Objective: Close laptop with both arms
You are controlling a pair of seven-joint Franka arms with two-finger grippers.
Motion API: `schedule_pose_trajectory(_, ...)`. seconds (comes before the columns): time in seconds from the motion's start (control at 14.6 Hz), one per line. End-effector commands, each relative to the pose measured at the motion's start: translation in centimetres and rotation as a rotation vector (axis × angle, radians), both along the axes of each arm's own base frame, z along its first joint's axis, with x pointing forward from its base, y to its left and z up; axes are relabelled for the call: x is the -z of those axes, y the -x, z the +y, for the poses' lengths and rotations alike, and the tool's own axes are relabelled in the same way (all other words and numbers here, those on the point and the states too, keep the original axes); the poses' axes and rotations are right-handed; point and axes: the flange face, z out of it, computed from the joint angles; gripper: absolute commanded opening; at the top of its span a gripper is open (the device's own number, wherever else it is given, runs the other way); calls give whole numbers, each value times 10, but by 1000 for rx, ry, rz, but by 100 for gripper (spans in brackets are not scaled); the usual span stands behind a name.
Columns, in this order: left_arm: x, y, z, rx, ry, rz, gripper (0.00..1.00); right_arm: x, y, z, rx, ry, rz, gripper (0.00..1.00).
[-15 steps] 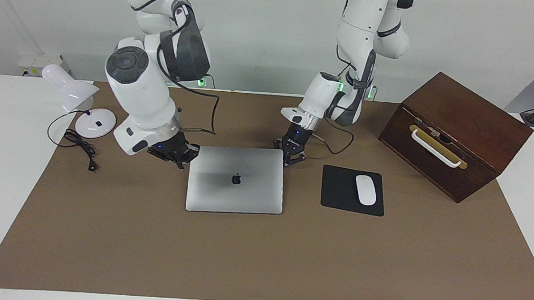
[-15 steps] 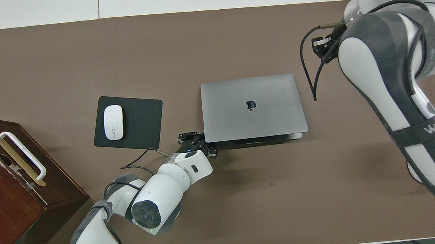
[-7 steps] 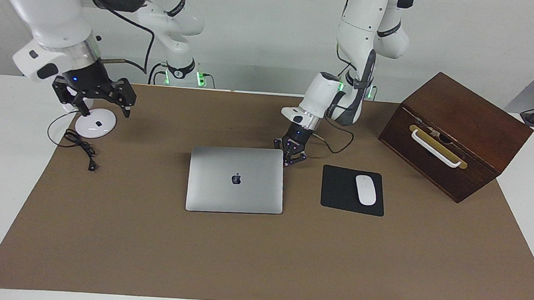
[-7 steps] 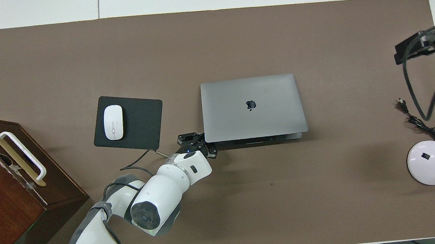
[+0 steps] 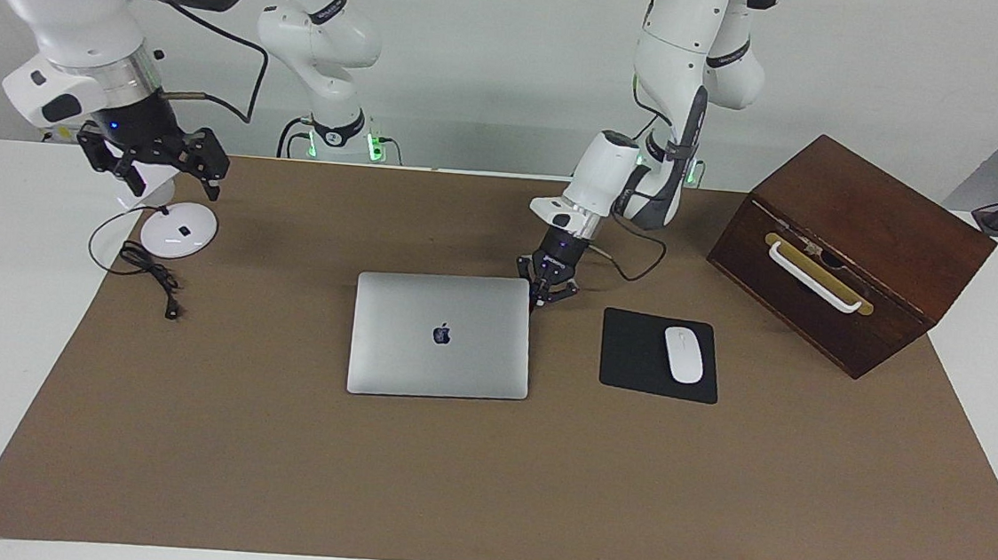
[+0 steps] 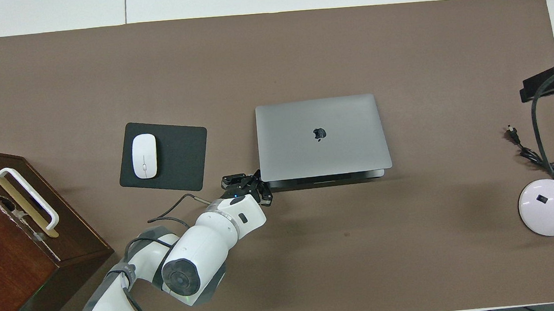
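Observation:
The silver-grey laptop lies shut on the brown mat, lid down with the apple logo up; it also shows in the overhead view. My left gripper is shut and empty, low at the laptop's corner nearest the robots on the mouse pad's side; it shows in the overhead view too. My right gripper is open and empty, raised over the white lamp at the right arm's end of the table. Only part of the right gripper shows at the overhead view's edge.
A black mouse pad with a white mouse lies beside the laptop toward the left arm's end. A brown wooden box with a white handle stands past it. A white lamp base and black cable lie at the right arm's end.
My right arm has swung up and away from the laptop's corner to above the lamp. My left gripper has drawn back slightly from the laptop's corner. The laptop has not moved.

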Motion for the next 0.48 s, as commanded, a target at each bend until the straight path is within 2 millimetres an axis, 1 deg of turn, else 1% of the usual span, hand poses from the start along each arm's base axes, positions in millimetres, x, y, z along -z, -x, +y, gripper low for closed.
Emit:
schedule_pose_trajectory(0.0, -32, 7, 12, -14, -60, 71, 0, -2, 21, 16, 7, -14, -31, 100)
schedule_pose_trajectory(0.07, -41, 5, 18, -27, -89, 103, 0, -10, 26, 30, -17, -14, -43, 100)
schedule_pose_trajectory(0.14, -50, 4, 24, -38, -120, 139, 0, -14, 29, 52, -57, -16, -47, 100)
schedule_pose_trajectory(0.21, -59, 4, 26, -41, -147, 169, 0, -19, 33, 63, -77, -15, -56, 100)
schedule_pose_trajectory(0.34, -78, 6, 29, -47, -192, 227, 0, -20, 35, 82, -83, -19, -60, 100)
schedule_pose_trajectory(0.41, -89, 4, 28, -52, -213, 257, 0, -20, 36, 91, -82, -20, -60, 100)
